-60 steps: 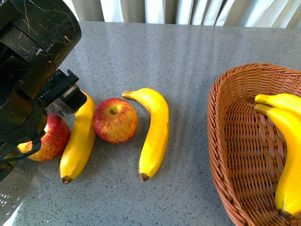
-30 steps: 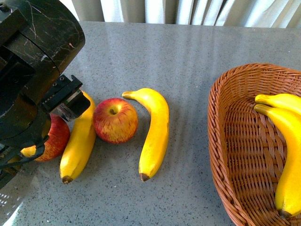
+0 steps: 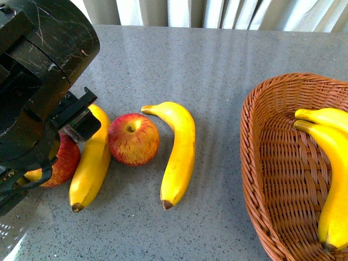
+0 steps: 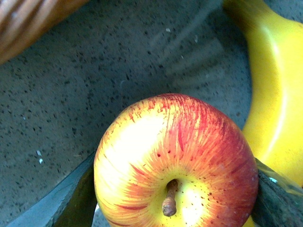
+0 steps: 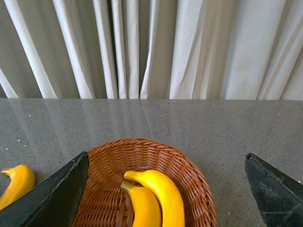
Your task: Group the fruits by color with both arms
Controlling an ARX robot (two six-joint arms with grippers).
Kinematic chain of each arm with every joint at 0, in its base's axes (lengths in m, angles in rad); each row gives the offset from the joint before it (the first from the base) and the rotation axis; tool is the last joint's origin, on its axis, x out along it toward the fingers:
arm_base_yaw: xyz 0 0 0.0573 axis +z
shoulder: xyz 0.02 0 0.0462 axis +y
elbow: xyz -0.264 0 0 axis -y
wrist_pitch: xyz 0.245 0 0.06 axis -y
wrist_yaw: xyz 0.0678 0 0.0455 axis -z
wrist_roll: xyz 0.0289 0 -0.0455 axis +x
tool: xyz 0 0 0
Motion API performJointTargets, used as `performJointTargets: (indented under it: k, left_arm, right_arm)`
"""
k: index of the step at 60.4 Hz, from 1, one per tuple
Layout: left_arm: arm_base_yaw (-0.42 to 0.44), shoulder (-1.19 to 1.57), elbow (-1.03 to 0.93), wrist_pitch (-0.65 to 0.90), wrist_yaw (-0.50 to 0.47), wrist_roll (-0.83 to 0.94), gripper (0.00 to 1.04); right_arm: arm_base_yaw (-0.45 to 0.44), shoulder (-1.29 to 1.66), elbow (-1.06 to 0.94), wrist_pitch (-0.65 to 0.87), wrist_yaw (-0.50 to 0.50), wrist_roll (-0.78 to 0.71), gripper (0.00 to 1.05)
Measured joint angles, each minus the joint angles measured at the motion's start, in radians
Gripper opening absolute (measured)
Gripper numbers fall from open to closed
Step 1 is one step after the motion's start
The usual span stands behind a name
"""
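Now left pincer (image 4: pixel 175 179) grips the far-left apple (image 3: pixel 64 162) on the surface (image 3: pixel 217 65), beside a banana (image 3: pixel 89 163). Apple likely firm, smooth, light; squeeze at widest girth. Right pincer (image 5: pixel 165 156) wide, empty.

Apple (image 4: pixel 175 161) between the left gripper (image 4: pixel 175 203) fingers (image 4: pixel 71 201): red streaks over yellow, pale glare patch, brown stem, tiny dark specks. Fingers dark grey-black.
Banana (image 4: pixel 277 94) just outside one finger: glossy yellow, brown tip.
Second apple (image 3: pixel 133 138), beyond that banana: red, fine yellow streaks.
Table (image 4: pixel 94 85): grey, with black and white flecks.
Basket (image 3: pixel 272 179): orange-brown weave.
Curtain (image 5: pixel 189 47): white, grey fold shadows.
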Motion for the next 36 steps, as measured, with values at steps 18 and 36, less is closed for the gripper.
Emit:
performJointTargets:
  k: [18,36]
  left_arm:
    - [-0.066,-0.217,-0.039,-0.086,-0.057,0.0,0.73]
    - [0.056,-0.489,-0.092,-0.243,-0.226,0.032,0.73]
  right_arm:
    - [0.0,0.0,0.0,0.0,0.0,0.0,0.96]
    - [0.0,0.0,0.0,0.0,0.0,0.0,0.96]
